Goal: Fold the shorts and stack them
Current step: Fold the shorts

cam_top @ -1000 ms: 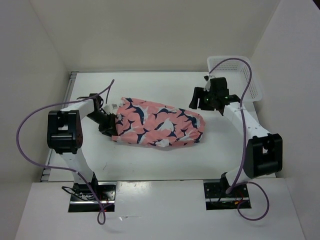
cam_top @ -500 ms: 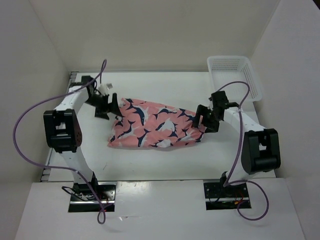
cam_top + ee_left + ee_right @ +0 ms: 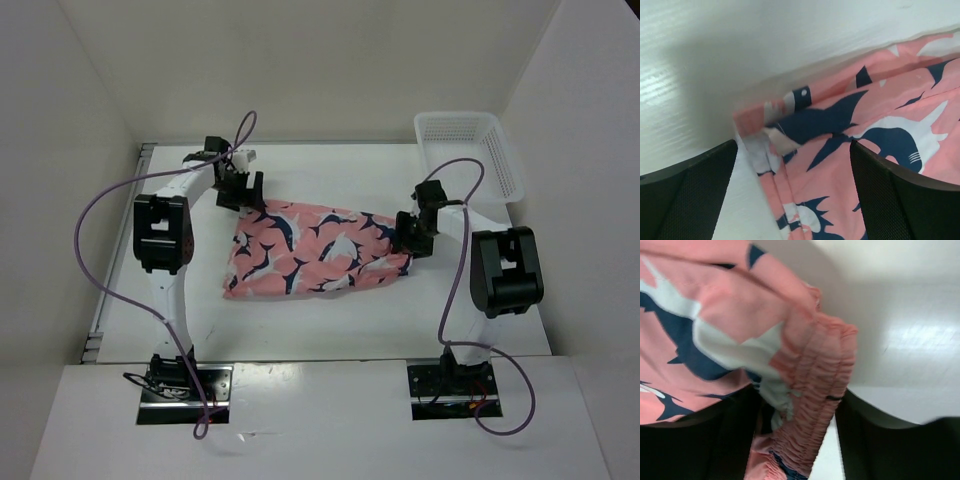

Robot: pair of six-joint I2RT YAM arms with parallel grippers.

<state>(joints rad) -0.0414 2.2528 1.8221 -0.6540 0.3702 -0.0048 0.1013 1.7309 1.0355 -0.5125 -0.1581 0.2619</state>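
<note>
The salmon-pink shorts (image 3: 315,250) with navy and white shark shapes lie flat across the middle of the table. My left gripper (image 3: 245,195) stands open at their far left corner. In the left wrist view that corner of the shorts (image 3: 865,135) lies between the wide-apart fingers of the left gripper (image 3: 795,195), touching neither. My right gripper (image 3: 408,240) is down at the right end. In the right wrist view the gathered elastic waistband (image 3: 815,390) sits between the jaws of the right gripper (image 3: 800,440). Its left finger touches the cloth. A sliver of table shows beside the right finger.
A white mesh basket (image 3: 470,150) stands at the far right corner of the white table (image 3: 330,320). White walls close in the back and both sides. The purple cables loop above both arms.
My left gripper let go at the left edge, opened wide and swung up to the far left corner. My right gripper came down from near the basket onto the waistband and narrowed.
</note>
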